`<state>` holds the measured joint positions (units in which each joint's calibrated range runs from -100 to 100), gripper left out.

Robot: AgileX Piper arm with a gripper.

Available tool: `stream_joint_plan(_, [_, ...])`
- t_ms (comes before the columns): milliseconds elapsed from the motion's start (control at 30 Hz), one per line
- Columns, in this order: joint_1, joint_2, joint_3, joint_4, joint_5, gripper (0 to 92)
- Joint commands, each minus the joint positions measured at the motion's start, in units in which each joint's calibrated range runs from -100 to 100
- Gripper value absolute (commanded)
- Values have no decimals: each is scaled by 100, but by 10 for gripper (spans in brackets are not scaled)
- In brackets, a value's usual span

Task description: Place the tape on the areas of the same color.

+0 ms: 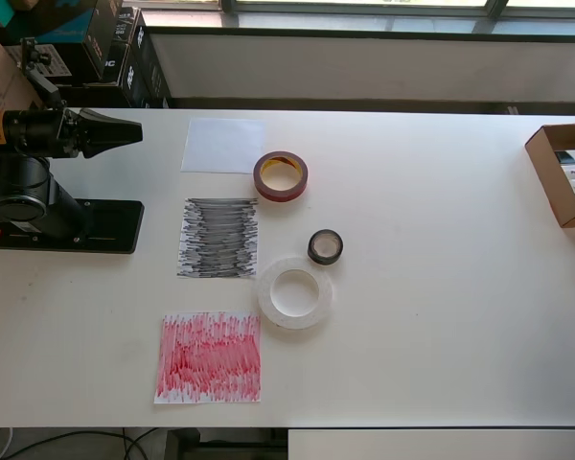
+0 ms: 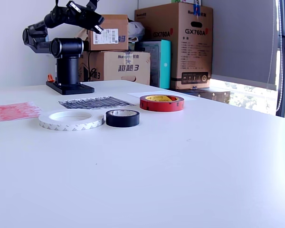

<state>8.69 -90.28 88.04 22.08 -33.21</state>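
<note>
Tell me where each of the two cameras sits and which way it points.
Overhead view: above the white table, looking straight down; the arm's base and folded arm sit at its left edge.
Exterior view: low, near table height, facing across the table toward stacked cardboard boxes; the arm stands at the far left.
Both show the red tape, black tape, white tape and three paper sheets.

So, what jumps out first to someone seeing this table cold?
Three tape rolls lie clustered mid-table: a dark red roll touching the white sheet, a small black roll, and a large white roll. Left of them in the overhead view run the black-scribbled sheet and red-scribbled sheet. The arm sits folded, away from everything.
</note>
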Motion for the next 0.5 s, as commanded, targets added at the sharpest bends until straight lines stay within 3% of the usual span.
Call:
stream_joint_plan(0, [32,2059,-1203,121,-2,2])
stream_joint_plan(167, [56,3593,-3030,1555,64,2])
stream_joint_plan(300, [103,4688,-4429,2599,825,2])
stream_joint_plan(467, [80,5904,-5538,3117,1676,2])
